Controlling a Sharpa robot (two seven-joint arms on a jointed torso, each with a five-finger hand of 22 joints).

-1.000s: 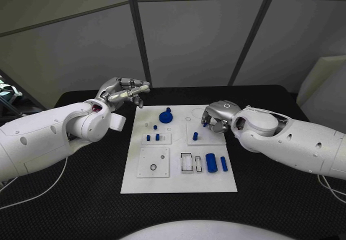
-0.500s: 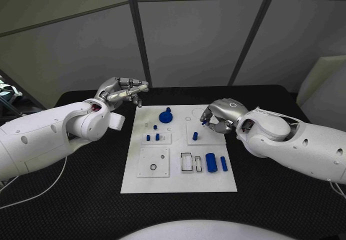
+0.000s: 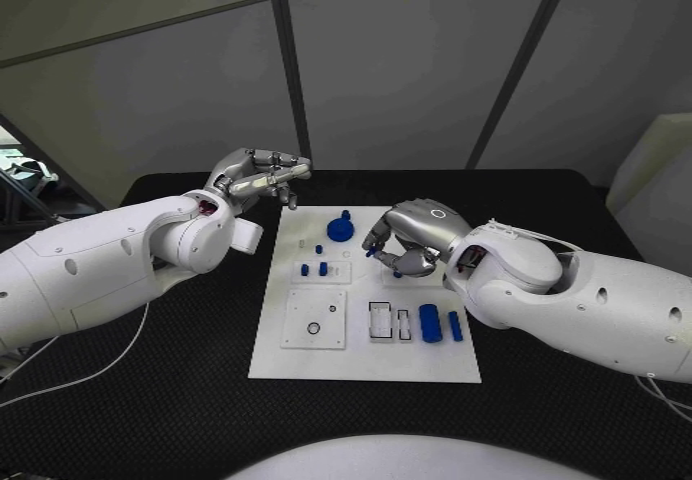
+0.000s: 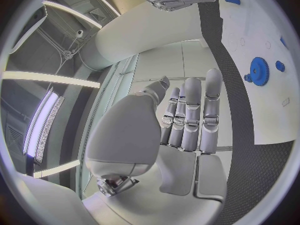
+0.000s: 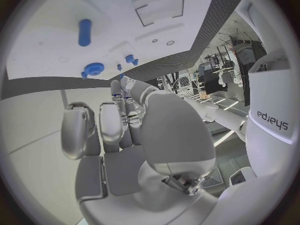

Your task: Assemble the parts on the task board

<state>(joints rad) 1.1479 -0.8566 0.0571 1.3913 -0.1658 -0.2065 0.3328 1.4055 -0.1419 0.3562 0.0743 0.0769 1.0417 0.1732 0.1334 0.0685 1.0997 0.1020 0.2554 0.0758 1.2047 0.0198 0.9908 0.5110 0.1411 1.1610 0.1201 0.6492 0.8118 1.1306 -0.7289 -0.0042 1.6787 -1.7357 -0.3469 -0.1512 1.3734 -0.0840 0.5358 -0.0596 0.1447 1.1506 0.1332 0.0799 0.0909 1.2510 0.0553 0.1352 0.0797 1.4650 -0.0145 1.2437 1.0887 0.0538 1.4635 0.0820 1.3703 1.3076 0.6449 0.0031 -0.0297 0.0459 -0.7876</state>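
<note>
Head view: right hand (image 3: 408, 240) pinches a small blue part (image 3: 371, 253), likely seeking its socket on the task board (image 3: 361, 350); left hand (image 3: 260, 177) hangs curled, holding nothing

Upside-down "sharpa" on white arm (image 5: 272, 119)

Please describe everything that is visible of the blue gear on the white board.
The blue gear is a round toothed disc, plastic in look, with a short upright blue stub rising beside its far edge. It lies flat near the far end of the task board. Neither hand touches it: the right hand hovers just beside it, the left hand farther off.
</note>
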